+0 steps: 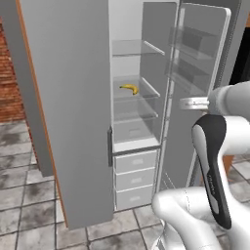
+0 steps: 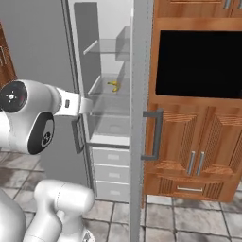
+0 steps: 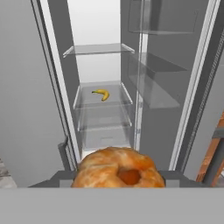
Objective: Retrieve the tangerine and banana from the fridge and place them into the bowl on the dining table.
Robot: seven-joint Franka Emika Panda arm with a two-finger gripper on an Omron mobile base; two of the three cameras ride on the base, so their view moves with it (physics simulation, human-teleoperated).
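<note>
Right up close in your hand view, your gripper had the tangerine clamped between its fingers, sitting just outside the open fridge. Further in, the banana was lying on a glass shelf about halfway up, with the white drawers below it and the door's bins off to the side.

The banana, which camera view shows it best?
The hand view: the banana lies unobstructed on a glass shelf of the open fridge, seen straight on. Both base views show it too, smaller and from the side.
</note>
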